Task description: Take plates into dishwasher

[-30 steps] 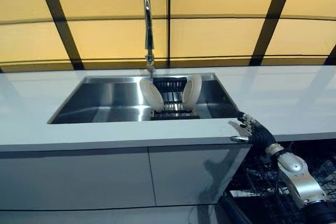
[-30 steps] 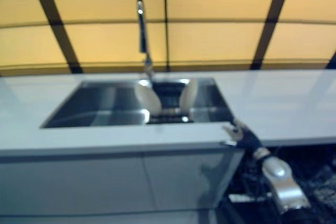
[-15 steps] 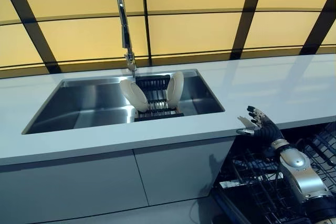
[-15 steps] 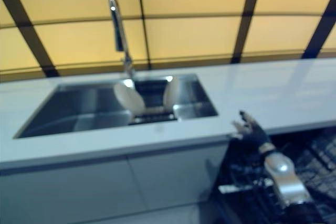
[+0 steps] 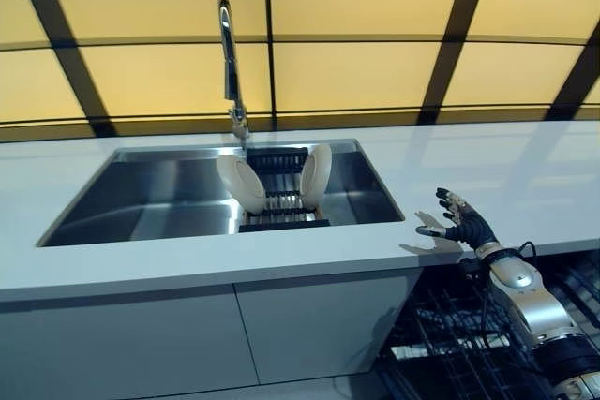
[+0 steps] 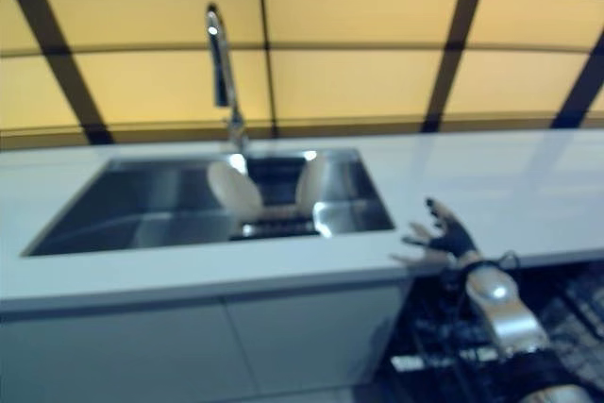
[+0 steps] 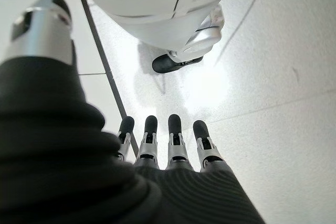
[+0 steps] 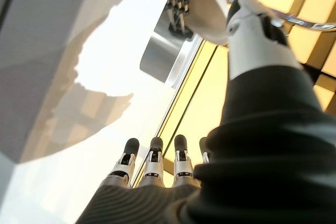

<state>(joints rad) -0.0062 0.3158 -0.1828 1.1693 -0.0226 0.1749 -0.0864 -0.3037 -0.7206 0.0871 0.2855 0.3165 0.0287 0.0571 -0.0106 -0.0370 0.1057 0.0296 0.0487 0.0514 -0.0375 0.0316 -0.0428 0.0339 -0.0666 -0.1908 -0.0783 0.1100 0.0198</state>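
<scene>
Two white plates stand on edge in a black rack (image 5: pixel 278 214) inside the steel sink (image 5: pixel 169 199): the left plate (image 5: pixel 241 185) and the right plate (image 5: pixel 316 175). My right hand (image 5: pixel 458 225) is open and empty, raised over the white counter's front edge to the right of the sink, apart from the plates. One plate (image 8: pixel 206 9) shows past it in the right wrist view. The open dishwasher's wire rack (image 5: pixel 450 334) lies below that hand. My left hand (image 7: pixel 168 145) is open and empty, hanging toward the floor.
A tall chrome tap (image 5: pixel 230 63) stands behind the sink. White counter (image 5: pixel 525 166) runs left and right of the sink, with grey cabinet fronts (image 5: pixel 122 344) below. Yellow wall panels with dark strips rise behind.
The camera has shifted, and the whole scene with it. My right hand has moved forward at the counter's front edge, farther over the counter top, fingers spread.
</scene>
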